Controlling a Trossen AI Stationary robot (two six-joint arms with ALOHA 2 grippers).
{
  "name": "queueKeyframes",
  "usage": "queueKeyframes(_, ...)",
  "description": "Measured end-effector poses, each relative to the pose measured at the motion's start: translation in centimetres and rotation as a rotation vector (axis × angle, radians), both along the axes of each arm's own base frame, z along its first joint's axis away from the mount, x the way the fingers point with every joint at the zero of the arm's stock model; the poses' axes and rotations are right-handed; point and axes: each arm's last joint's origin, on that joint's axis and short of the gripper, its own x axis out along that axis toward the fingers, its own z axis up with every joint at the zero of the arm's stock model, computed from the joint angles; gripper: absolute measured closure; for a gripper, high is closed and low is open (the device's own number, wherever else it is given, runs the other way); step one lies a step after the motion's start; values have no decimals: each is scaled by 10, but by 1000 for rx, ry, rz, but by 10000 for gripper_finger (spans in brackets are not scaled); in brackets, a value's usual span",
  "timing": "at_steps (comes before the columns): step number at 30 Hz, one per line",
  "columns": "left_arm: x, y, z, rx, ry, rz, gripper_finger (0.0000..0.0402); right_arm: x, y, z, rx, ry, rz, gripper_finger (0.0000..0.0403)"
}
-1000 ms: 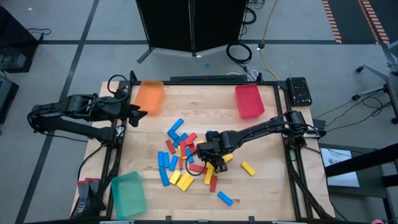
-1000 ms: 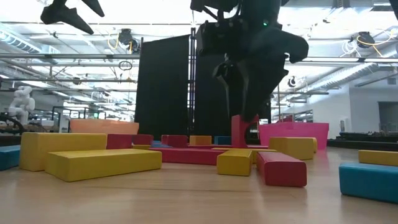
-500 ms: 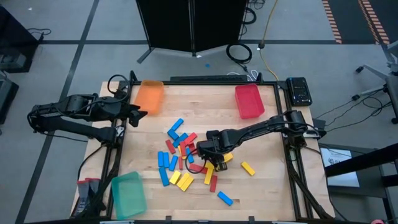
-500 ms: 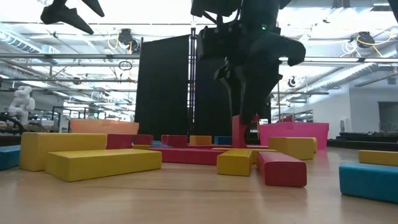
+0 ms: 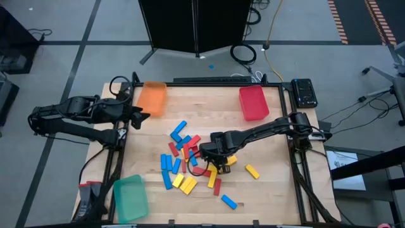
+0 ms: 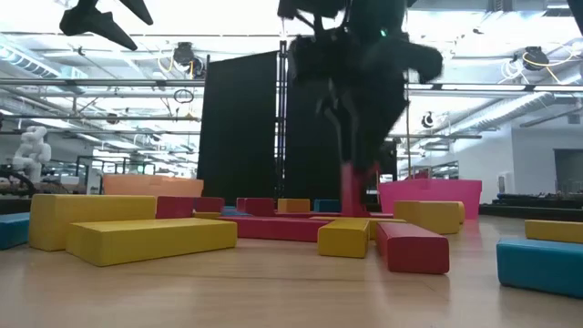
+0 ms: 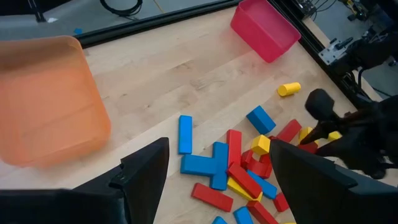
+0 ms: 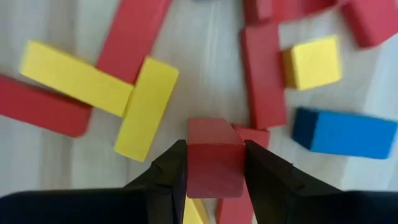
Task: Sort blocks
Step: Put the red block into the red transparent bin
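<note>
Red, blue and yellow blocks (image 5: 183, 158) lie scattered flat on the wooden table's middle. My right gripper (image 5: 209, 159) stands over the pile's right side, pointing down, shut on a red block (image 8: 214, 158) that stands on end among the others (image 6: 353, 191). My left gripper (image 5: 140, 116) waits open above the table's left edge, beside the orange tray (image 5: 152, 98); nothing is between its fingers (image 7: 217, 180). My right gripper pinches the red block between its two fingers, one on each of two opposite sides (image 8: 193, 163). The fingers come from above, pointing down. The block stands upright in the hold with its end face (image 8: 214, 132) toward the wrist camera. Other blocks hide its lower end.
A red tray (image 5: 253, 102) stands at the far right, a green tray (image 5: 131, 197) at the near left corner. A yellow block (image 5: 252, 171) and a blue block (image 5: 228, 202) lie apart on the near right. Bare wood shows at the far middle.
My right gripper has shut: its fingers, earlier spread on either side of the upright red block, now close on it. The gripper has stayed over the same spot. The block still stands upright.
</note>
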Motion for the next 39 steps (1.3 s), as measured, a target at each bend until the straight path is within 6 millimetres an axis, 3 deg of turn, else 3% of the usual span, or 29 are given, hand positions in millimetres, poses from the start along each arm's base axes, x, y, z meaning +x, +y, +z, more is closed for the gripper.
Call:
queueKeyframes(6, 0, 0, 0, 16, 8, -16, 117, 14, -5, 41, -35, -95, -10, 285)
queueKeyframes(12, 0, 0, 0, 16, 5, -16, 117, 8, -35, 112, -88, -286, -45, 285)
queueKeyframes(16, 1, 0, 0, 16, 2, -16, 117, -27, -69, 158, -120, -360, -137, 285)
queueKeyframes(21, 1, 0, 1, 21, 0, -19, 117, -98, -102, 216, -234, -442, -273, 285)
queueKeyframes(26, 1, 1, 1, 46, -2, 7, 117, -164, -127, 251, -366, -505, -519, 285)
queueKeyframes(28, 1, 1, 1, 58, -2, 21, 117, -187, -134, 256, -428, -499, -636, 285)
queueKeyframes(31, 0, 2, 2, 74, -5, 43, 117, -205, -145, 249, -473, -480, -767, 285)
queueKeyframes(39, 1, 4, 4, 126, -27, 92, 117, -216, -168, 159, -413, -404, -858, 285)
